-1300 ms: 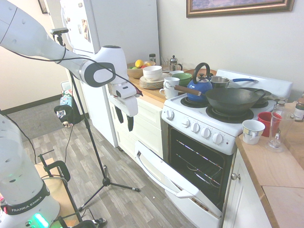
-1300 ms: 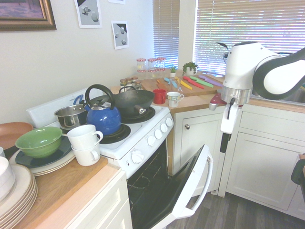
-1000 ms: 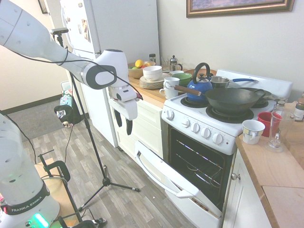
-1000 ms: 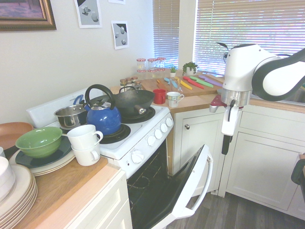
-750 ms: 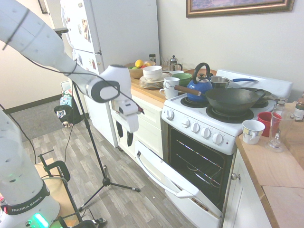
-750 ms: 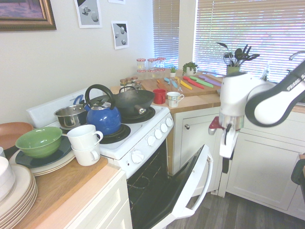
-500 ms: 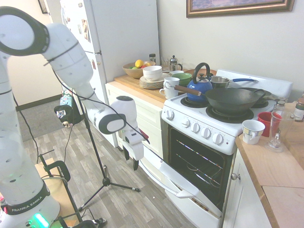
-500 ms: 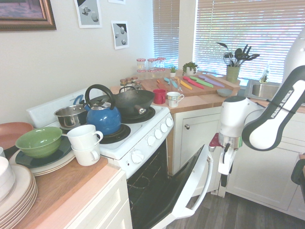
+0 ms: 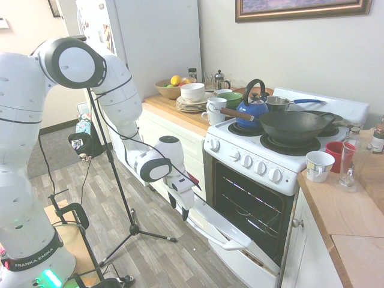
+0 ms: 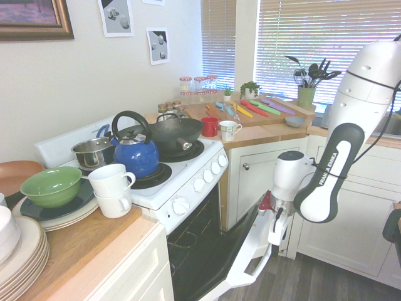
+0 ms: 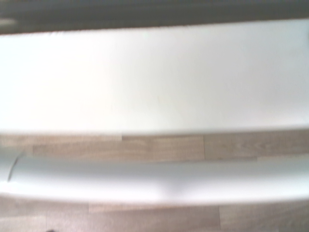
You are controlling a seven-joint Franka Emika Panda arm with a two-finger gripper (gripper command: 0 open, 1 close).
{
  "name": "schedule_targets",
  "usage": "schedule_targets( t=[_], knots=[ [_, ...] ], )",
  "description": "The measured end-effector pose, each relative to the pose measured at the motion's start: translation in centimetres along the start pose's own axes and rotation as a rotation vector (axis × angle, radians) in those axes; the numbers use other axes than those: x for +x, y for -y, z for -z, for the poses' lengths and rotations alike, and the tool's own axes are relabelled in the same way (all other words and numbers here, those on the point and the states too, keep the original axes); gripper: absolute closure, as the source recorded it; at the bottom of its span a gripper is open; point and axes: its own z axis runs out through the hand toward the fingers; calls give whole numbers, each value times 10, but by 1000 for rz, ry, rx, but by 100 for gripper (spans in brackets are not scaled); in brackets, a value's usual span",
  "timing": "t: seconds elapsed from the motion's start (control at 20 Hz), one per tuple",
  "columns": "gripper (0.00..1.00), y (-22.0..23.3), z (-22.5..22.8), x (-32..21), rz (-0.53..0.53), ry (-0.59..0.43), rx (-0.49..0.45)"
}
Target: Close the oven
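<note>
Oven is seen with its door hanging half open, nothing closed yet, the gripper lowered beside the handle; fingers are fully open.

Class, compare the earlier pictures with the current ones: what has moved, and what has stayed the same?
The white arm's gripper has come down from counter height to the white bar handle of the half-open white oven door. Nothing is grasped. The door's angle and the stovetop cookware are unchanged.

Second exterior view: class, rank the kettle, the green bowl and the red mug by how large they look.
1. Kettle
2. Green bowl, close behind; it sits nearer the camera, so unsure.
3. Red mug, clearly smallest, though farthest.
</note>
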Motion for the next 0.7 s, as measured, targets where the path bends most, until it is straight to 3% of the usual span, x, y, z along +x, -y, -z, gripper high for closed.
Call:
schedule_targets(
  t=[0.7],
  knots=[
    [0, 59, -33, 13, 28, -62, 31]
  ],
)
